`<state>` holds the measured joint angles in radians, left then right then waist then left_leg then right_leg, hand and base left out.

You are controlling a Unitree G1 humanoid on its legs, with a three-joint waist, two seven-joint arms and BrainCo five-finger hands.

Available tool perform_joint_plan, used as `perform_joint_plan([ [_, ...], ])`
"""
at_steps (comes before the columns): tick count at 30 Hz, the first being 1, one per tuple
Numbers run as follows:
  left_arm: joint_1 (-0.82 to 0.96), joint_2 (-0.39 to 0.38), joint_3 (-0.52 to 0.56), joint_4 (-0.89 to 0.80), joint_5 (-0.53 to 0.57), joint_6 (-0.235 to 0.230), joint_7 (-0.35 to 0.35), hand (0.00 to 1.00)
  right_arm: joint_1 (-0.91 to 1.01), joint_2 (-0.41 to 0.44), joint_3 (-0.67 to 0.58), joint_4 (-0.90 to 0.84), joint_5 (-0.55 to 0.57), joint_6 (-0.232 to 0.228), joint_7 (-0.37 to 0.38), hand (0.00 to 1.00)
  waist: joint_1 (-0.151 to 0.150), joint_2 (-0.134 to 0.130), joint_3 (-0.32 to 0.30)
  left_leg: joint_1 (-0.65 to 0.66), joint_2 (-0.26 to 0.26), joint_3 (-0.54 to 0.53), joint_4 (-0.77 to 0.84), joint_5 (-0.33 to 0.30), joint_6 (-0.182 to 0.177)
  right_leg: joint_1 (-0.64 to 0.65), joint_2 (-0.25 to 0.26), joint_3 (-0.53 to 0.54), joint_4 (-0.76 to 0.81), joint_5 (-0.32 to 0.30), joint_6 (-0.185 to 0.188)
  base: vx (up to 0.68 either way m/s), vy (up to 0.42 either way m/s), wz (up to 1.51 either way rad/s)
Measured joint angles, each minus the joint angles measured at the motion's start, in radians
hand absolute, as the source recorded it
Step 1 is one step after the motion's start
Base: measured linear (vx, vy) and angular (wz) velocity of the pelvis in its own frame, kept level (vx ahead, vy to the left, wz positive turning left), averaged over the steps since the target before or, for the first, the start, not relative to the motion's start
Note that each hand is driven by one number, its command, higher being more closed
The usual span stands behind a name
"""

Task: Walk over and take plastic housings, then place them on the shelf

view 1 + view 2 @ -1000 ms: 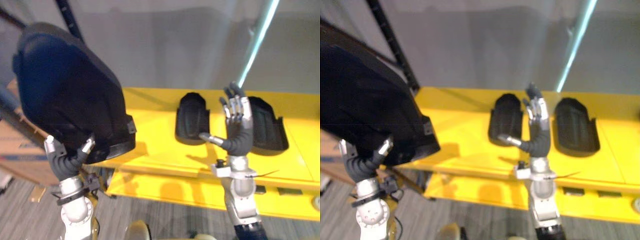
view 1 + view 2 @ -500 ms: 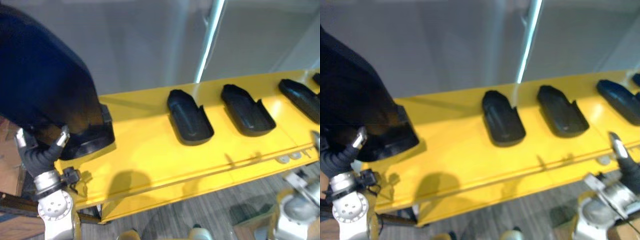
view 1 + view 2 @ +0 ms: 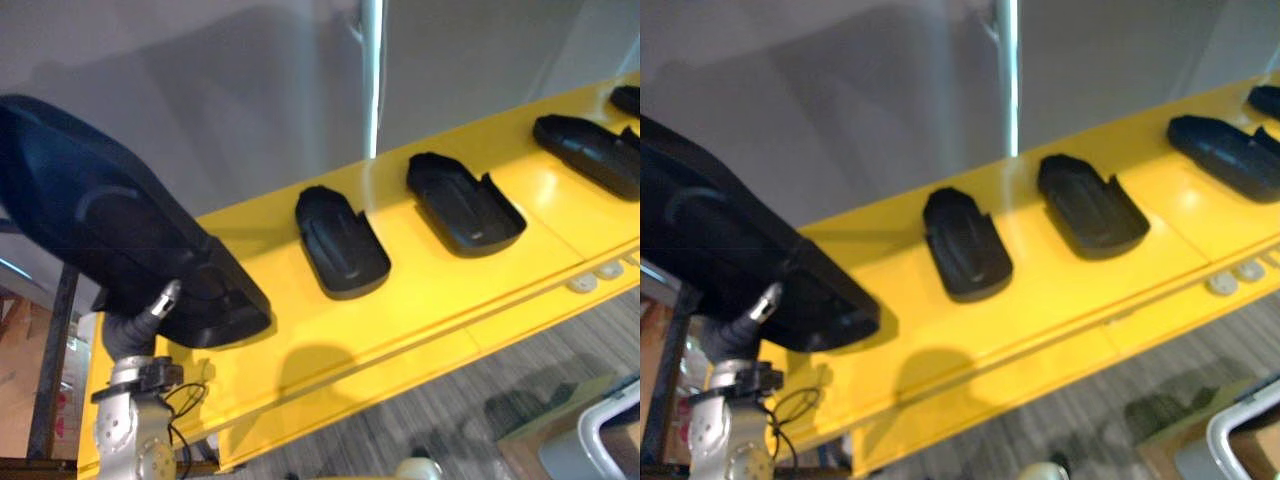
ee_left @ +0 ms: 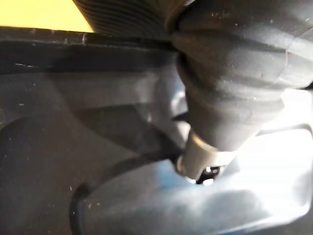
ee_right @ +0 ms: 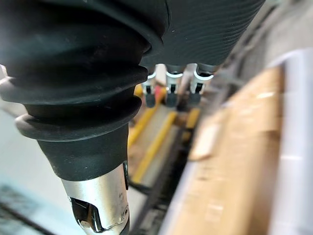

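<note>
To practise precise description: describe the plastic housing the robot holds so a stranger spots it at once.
Start at the long yellow shelf bearing black housings. At its left end, the left hand grips one plastic housing; alone among them, it is tilted up, not lying flat.

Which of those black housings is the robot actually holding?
The housing at the far left, gripped by the left robot hand over the end of the yellow shelf. The other housings lie on the shelf with nothing touching them.

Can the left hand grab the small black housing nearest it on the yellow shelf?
Probably not: the left hand is full, its thumb clamped on the big housing. The small housing itself lies uncovered nearby.
</note>
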<state>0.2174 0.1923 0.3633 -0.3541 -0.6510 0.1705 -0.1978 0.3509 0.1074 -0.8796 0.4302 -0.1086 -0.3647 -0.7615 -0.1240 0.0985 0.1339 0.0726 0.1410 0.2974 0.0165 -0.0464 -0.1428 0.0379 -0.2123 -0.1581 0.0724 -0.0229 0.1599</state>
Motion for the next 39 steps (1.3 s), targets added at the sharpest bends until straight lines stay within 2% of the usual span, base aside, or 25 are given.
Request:
perform_joint_plan([
  [3,-0.082,0.091,0.035,0.17,-0.059,0.097,0.0,1.0,0.0,-0.007,0.049,0.092,-0.002,0.03,0.07,0.0,0.002,0.012,0.002,0.019,-0.003,0.007,-0.05,0.026,0.004,-0.001,0.005,-0.001,-0.005,-0.001,0.0,0.0,0.0,0.0],
  [4,-0.108,0.121,0.036,0.242,-0.058,0.116,0.001,1.0,-0.002,-0.017,0.069,0.123,-0.002,0.042,0.087,0.0,0.003,0.026,-0.005,0.024,-0.004,0.008,-0.065,0.035,0.007,-0.001,0.006,-0.001,-0.008,-0.001,0.0,0.0,0.0,0.0],
  [5,-0.124,0.14,0.039,0.287,-0.057,0.132,0.001,1.0,-0.002,-0.025,0.085,0.142,-0.002,0.05,0.101,0.0,0.004,0.023,-0.003,0.03,-0.005,0.012,-0.077,0.041,0.006,-0.002,0.007,0.0,-0.009,0.0,0.0,0.0,0.0,0.0],
  [7,-0.191,0.23,0.041,0.483,-0.047,0.187,-0.001,1.0,-0.004,-0.053,0.142,0.198,-0.001,0.077,0.148,0.0,0.004,0.037,-0.012,0.036,-0.005,0.013,-0.096,0.057,-0.001,-0.002,0.012,-0.001,-0.012,0.001,0.002,0.05,0.001,0.01],
  [8,-0.212,0.254,0.042,0.529,-0.041,0.197,-0.001,1.0,-0.005,-0.061,0.157,0.209,-0.001,0.085,0.157,0.0,0.004,0.037,-0.012,0.036,-0.005,0.013,-0.096,0.057,-0.001,-0.002,0.012,-0.001,-0.012,0.001,0.002,0.05,0.003,0.01],
  [9,-0.253,0.305,0.041,0.626,-0.026,0.209,-0.003,1.0,-0.009,-0.073,0.187,0.222,0.004,0.104,0.176,0.0,0.008,0.041,-0.014,0.037,-0.005,0.013,-0.095,0.06,-0.001,-0.002,0.011,-0.003,-0.013,0.001,0.001,0.05,0.004,0.0],
  [10,-0.291,0.359,0.041,0.713,0.001,0.212,-0.005,1.0,-0.017,-0.085,0.216,0.232,0.01,0.107,0.185,0.0,0.008,0.034,-0.009,0.037,-0.005,0.014,-0.095,0.061,-0.001,-0.002,0.012,-0.004,-0.014,0.001,0.001,0.03,0.002,-0.01],
  [14,-0.384,0.496,0.036,0.933,0.084,0.222,-0.052,1.0,-0.029,-0.125,0.269,0.269,0.041,0.108,0.219,0.0,0.018,0.02,-0.005,0.048,-0.007,0.019,-0.095,0.061,-0.001,0.002,0.01,-0.003,-0.02,0.001,0.001,0.04,0.012,-0.03],
  [16,-0.406,0.54,0.012,0.977,0.119,0.223,-0.084,1.0,-0.033,-0.14,0.278,0.296,0.061,0.107,0.224,0.0,0.028,0.021,-0.004,0.049,-0.008,0.02,-0.093,0.061,-0.001,0.004,0.009,-0.004,-0.023,0.001,0.001,0.01,0.003,0.02],
  [20,-0.443,0.555,-0.004,1.027,0.172,0.226,-0.154,1.0,-0.054,-0.161,0.306,0.338,0.096,0.107,0.24,0.0,0.031,0.024,-0.003,0.05,-0.008,0.017,-0.077,0.061,-0.001,0.028,0.006,-0.022,-0.03,0.001,0.001,-0.01,-0.001,0.09],
  [25,-0.472,0.556,-0.079,1.053,0.268,0.238,-0.235,1.0,-0.07,-0.169,0.322,0.35,0.11,0.107,0.243,0.0,0.031,0.028,-0.002,0.05,-0.008,0.016,-0.077,0.061,-0.001,0.03,0.005,-0.028,-0.03,0.002,0.002,-0.05,0.002,0.03],
  [28,-0.475,0.557,-0.109,1.055,0.274,0.249,-0.263,1.0,-0.069,-0.168,0.323,0.353,0.114,0.107,0.243,0.0,0.03,0.03,-0.001,0.05,-0.008,0.019,-0.08,0.062,0.001,0.029,0.005,-0.028,-0.03,0.002,0.002,-0.03,0.003,-0.01],
  [31,-0.495,0.556,-0.154,1.05,0.249,0.301,-0.301,1.0,-0.068,-0.168,0.327,0.352,0.114,0.107,0.243,0.0,0.029,0.037,0.002,0.052,-0.009,0.021,-0.09,0.067,0.001,0.026,0.005,-0.028,-0.031,0.003,0.003,0.0,0.0,0.0],
  [34,-0.497,0.554,-0.203,1.04,0.177,0.357,-0.305,1.0,-0.068,-0.164,0.343,0.353,0.113,0.109,0.243,0.0,0.024,0.045,0.006,0.051,-0.01,0.023,-0.095,0.069,0.0,0.025,0.006,-0.027,-0.035,0.006,0.005,0.01,0.003,0.0],
  [39,-0.503,0.544,-0.223,1.002,0.093,0.396,-0.274,1.0,-0.068,-0.156,0.343,0.353,0.113,0.111,0.239,0.0,0.021,0.044,0.007,0.057,-0.011,0.032,-0.094,0.069,0.0,0.034,0.005,-0.027,-0.047,0.007,0.006,0.03,0.006,-0.01],
])
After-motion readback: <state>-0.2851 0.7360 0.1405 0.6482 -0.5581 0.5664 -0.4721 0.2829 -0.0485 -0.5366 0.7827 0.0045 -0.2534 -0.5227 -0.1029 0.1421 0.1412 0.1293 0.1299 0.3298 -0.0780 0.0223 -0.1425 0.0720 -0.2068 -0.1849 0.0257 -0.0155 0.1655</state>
